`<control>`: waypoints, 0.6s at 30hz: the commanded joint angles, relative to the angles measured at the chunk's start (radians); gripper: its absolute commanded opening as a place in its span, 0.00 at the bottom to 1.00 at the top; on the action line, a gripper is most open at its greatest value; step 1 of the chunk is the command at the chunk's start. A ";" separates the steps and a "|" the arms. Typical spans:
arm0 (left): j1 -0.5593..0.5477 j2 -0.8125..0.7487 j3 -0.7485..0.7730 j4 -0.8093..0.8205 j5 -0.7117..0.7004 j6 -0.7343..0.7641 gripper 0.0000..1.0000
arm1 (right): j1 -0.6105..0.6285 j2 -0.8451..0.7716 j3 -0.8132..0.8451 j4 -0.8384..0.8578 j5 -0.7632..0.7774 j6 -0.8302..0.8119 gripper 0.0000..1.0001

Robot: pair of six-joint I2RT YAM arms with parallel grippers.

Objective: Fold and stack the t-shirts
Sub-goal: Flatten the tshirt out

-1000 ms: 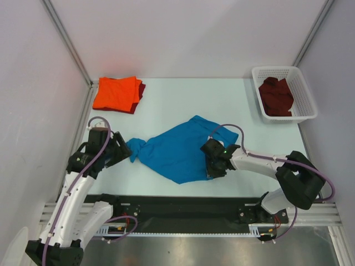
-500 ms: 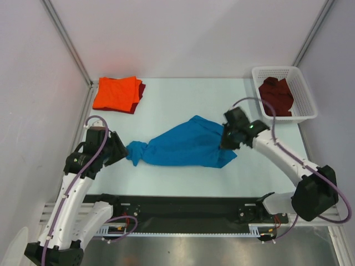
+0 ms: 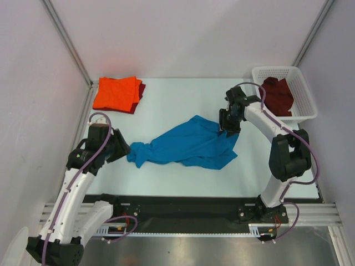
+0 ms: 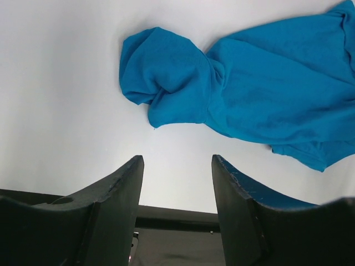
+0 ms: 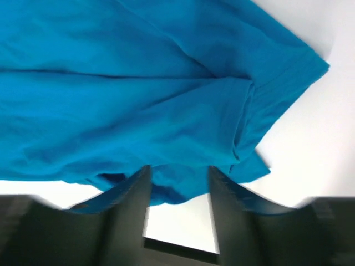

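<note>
Top view of the bench with both arms reaching in from its near edge. The bright blue t-shirt lies crumpled and unfolded near the middle of the bench, drawn out into a long shape from left to right, with its left end bunched into a knot-like wad. The left fingers sit just beside that wad (the left wrist view shows them spread apart with only bare bench between them, the cloth lying a little beyond the tips and not touched). The right fingers point down at the far right corner of the same shirt; in the right wrist view they are blurred but stand apart, a hem and sleeve edge lie across the gap at their tips, and bench shows between them lower down, so no clamping on the cloth can be seen. At the far left corner of the bench an orange t-shirt rests folded on top of a dark maroon t-shirt, of which only the right edge shows. At the far right corner a white lattice basket holds another maroon t-shirt, lying loosely heaped inside it.
</note>
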 commanded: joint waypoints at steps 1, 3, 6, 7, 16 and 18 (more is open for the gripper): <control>0.008 -0.007 0.006 0.026 0.021 0.025 0.58 | 0.027 -0.108 -0.008 -0.029 0.064 -0.038 0.47; 0.009 -0.016 -0.001 0.024 0.021 0.025 0.58 | 0.038 -0.182 -0.129 0.006 0.102 -0.032 0.41; 0.008 -0.027 -0.009 0.023 0.018 0.025 0.58 | 0.046 -0.271 -0.269 0.129 0.050 -0.006 0.30; 0.008 -0.025 -0.009 0.023 0.021 0.028 0.58 | 0.043 -0.273 -0.320 0.154 0.027 0.000 0.31; 0.008 -0.008 -0.025 0.038 0.058 0.008 0.57 | 0.046 -0.101 -0.336 0.330 -0.007 0.094 0.52; 0.008 -0.007 -0.018 0.032 0.058 0.008 0.57 | 0.047 -0.073 -0.319 0.325 -0.001 0.111 0.52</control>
